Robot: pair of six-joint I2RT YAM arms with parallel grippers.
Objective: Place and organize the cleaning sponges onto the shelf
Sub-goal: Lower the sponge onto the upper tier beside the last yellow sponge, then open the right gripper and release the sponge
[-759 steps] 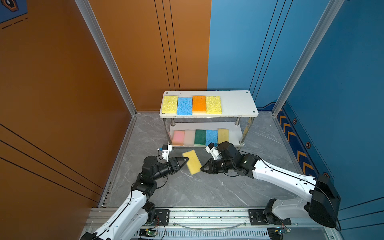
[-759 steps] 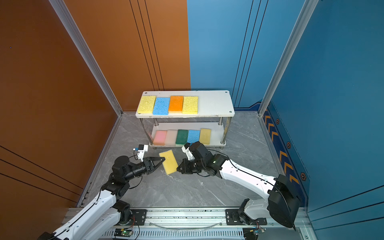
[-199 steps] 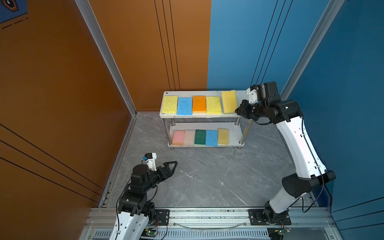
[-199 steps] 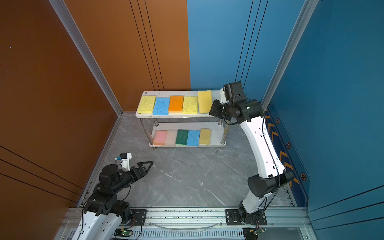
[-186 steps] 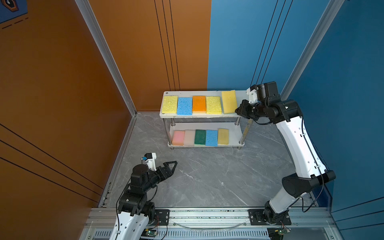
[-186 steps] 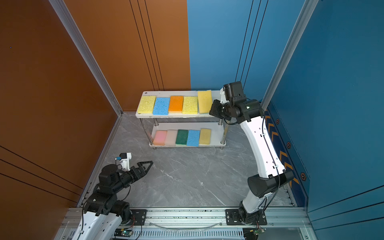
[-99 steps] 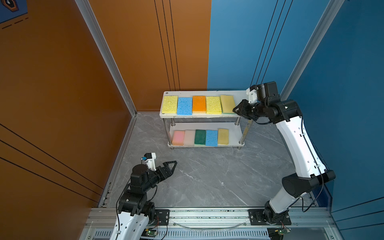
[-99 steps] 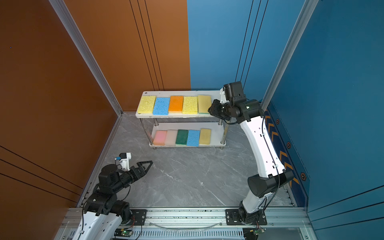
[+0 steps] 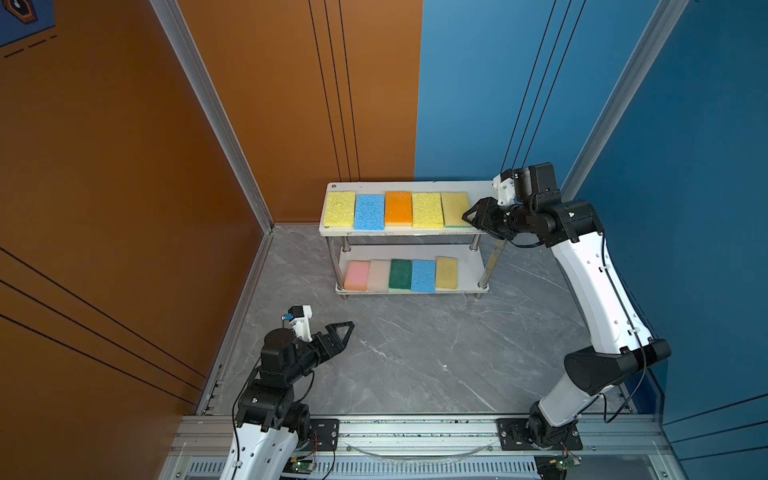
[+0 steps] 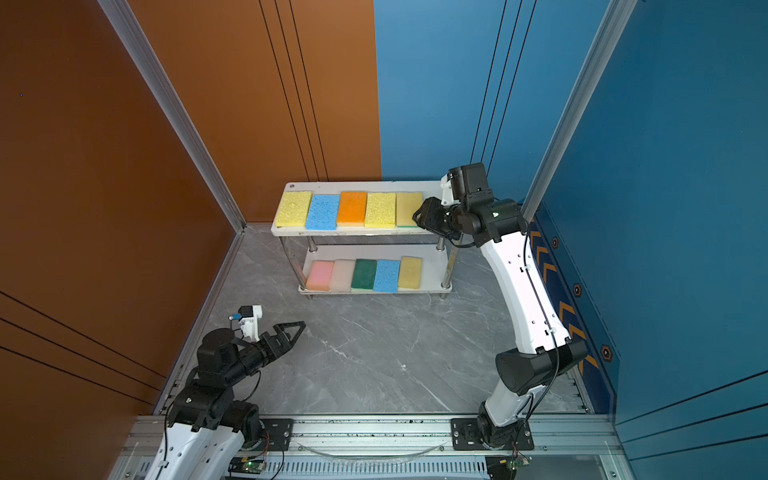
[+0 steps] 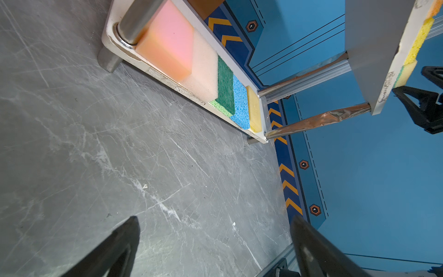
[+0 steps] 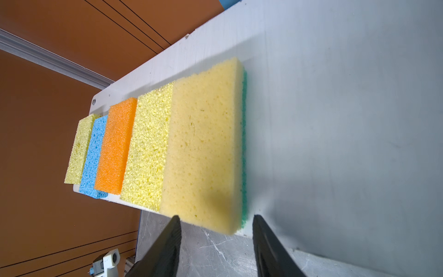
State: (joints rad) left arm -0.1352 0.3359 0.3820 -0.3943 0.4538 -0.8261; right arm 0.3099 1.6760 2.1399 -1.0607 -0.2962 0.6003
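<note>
The shelf [image 9: 478, 195] stands at the back. Its top board carries a row of cleaning sponges: yellow [image 9: 340, 208], blue [image 9: 369, 212], orange [image 9: 398, 208], yellow [image 9: 427, 210] and a pale yellow one with a green underside [image 12: 203, 148]. The lower board holds pink [image 9: 356, 275], off-white [image 9: 378, 275], dark green [image 9: 400, 274], blue [image 9: 423, 276] and yellow [image 9: 446, 273] sponges. My right gripper [image 12: 215, 217] is open at the pale yellow sponge's near end, jaws apart from its sides. My left gripper [image 9: 349, 326] hangs open and empty low over the floor at the front left.
The grey marble floor [image 9: 415, 353] lies between the shelf and the front rail [image 9: 415, 428]. An orange wall [image 9: 124, 208] closes the left, a blue wall [image 9: 685, 208] the right. The right arm's elbow [image 9: 615, 365] stands at the front right. Shiny legs [image 9: 484, 270] carry the boards.
My right gripper has opened and let go of the pale yellow sponge, which went from tilted up to flat at the right end of the top row. The left arm has moved back and opened its gripper.
</note>
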